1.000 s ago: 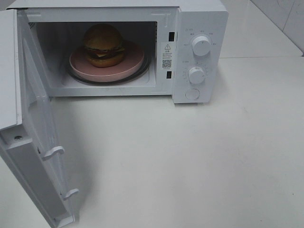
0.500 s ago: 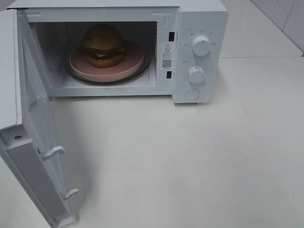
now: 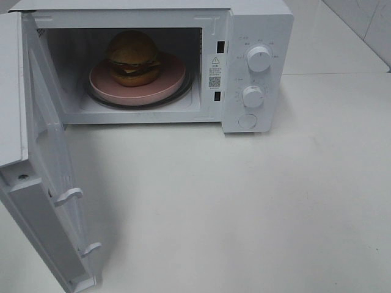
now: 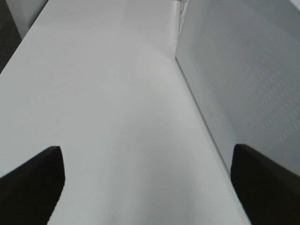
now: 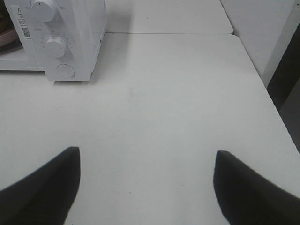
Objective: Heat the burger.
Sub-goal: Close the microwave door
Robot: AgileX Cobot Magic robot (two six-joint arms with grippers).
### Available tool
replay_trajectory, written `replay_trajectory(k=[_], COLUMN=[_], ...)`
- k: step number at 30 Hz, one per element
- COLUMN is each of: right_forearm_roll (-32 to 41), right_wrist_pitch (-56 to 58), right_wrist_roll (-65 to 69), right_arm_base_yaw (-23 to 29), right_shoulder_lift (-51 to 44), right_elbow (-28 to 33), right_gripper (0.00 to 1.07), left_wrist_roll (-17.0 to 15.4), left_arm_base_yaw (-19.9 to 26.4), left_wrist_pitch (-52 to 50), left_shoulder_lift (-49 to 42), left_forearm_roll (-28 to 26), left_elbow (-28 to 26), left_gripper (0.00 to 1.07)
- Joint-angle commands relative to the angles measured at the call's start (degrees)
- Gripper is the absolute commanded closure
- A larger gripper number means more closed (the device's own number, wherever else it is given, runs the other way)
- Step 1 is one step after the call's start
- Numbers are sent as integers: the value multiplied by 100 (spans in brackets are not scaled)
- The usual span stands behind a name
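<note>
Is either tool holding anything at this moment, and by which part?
Nothing is held. The left tool and right tool are both open above the table; the burger sits on the pink plate inside the microwave.

- A smooth, matte white counter (image 3: pixel 244 201) fills the exterior view from near edge to far edge.
- A boxy white microwave oven (image 3: pixel 269 24) stands directly on the counter at the far side, left of the middle, with its base flat on the surface.
- Its white hinged door (image 3: pixel 43 183) stands swung wide open over the counter, toward the near left corner of the view.
- A thin straight seam (image 3: pixel 342 74) crosses the counter to the right of the microwave oven.
- A soft grey shadow (image 3: pixel 91 159) lies on the counter beside the door and along the oven's front.
</note>
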Motion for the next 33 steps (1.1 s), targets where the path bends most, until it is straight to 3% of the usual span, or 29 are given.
replay_trajectory(k=[1,9,10,12,13,14,15,16,18,19,21,33], right_forearm_roll=[6,6,6,6,6,6,6,6,6,6,6,6], right_wrist_pitch=[-46,-46,-46,-46,-46,-46,-46,-46,-46,-46,-46,-46], right_wrist_roll=[-29,-29,-29,-29,-29,-29,-29,-29,-29,-29,-29,-29], right_arm_base_yaw=[-29,-29,-29,-29,-29,-29,-29,-29,-29,-29,-29,-29], right_shoulder_lift=[-143,-143,-143,-143,-143,-143,-143,-143,-143,-143,-143,-143], right_elbow=[11,11,11,11,11,11,11,11,11,11,11,11], right_gripper=[33,33,33,33,33,33,33,33,33,33,33,33], left_wrist_roll=[11,212,218,218,218,218,206,206,206,206,206,212], left_arm_base_yaw=[-6,-6,-6,-6,-6,-6,-6,-6,-6,-6,-6,-6], left_wrist_pitch=[-579,-1243,-1450,-1541,-1702,-1702,-1839,-1839,-2114,-2114,-2475,-4819], left_shoulder_lift=[132,504,579,630,739,739,894,894,1152,1152,1404,2166], left_forearm_roll=[-160,-160,-160,-166,-166,-166,-166,-166,-178,-178,-189,-189], left_elbow=[-46,-40,-6,17,74,74,143,143,235,235,309,1060], left_gripper=[26,42,50,55,64,64,74,74,90,90,105,107])
